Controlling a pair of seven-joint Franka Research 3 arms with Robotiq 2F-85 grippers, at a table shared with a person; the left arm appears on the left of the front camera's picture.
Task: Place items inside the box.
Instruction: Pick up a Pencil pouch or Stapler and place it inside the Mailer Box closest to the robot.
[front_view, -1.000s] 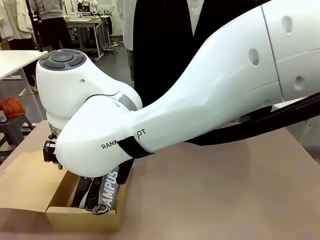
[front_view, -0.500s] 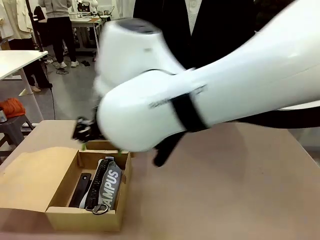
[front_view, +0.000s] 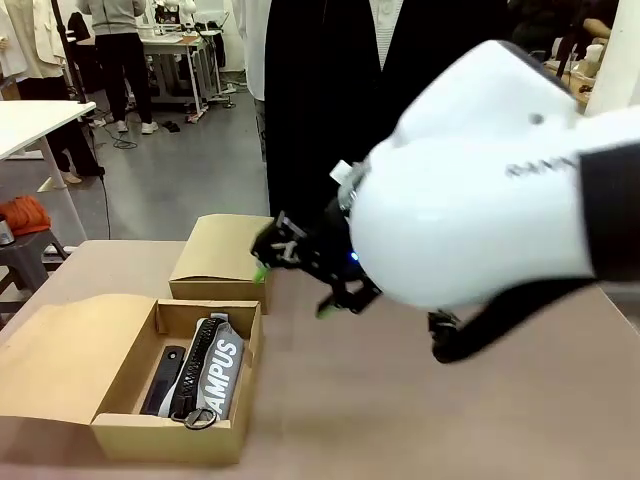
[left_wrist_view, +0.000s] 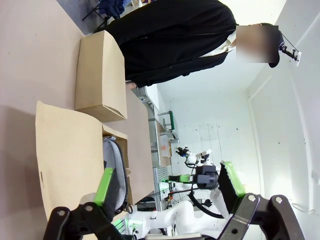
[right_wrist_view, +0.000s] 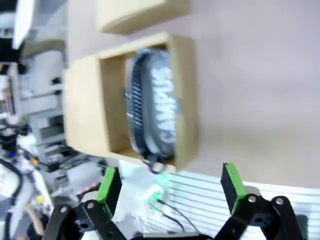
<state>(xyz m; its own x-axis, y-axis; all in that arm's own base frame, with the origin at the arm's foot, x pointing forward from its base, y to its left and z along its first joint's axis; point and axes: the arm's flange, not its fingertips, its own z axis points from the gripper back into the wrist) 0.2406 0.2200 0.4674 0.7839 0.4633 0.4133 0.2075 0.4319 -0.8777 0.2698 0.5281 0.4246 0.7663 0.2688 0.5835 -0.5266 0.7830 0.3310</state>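
An open cardboard box (front_view: 120, 432) sits at the table's near left. Inside it lies a grey zip pouch (front_view: 218, 370) lettered "CAMPUS", with a slim black item (front_view: 163, 380) beside it. My right gripper (front_view: 294, 291) hangs open and empty above the table, to the right of the box and apart from it. In the right wrist view the box (right_wrist_view: 186, 95) and the pouch (right_wrist_view: 155, 110) lie beyond my right gripper (right_wrist_view: 170, 182). My left gripper (left_wrist_view: 167, 182) is open with nothing between its fingers; its view shows the box flap (left_wrist_view: 65, 150) and the pouch (left_wrist_view: 114, 165).
A smaller closed cardboard box (front_view: 220, 262) stands just behind the open one, also seen as the closed box (left_wrist_view: 97, 75). A person in black (front_view: 330, 110) stands at the far edge. The open box's flap (front_view: 60, 350) lies flat to the left. Bare tabletop (front_view: 420, 420) spreads to the right.
My right arm has lifted off the open box and swung right, uncovering it. The pouch and the black item stay in the box.
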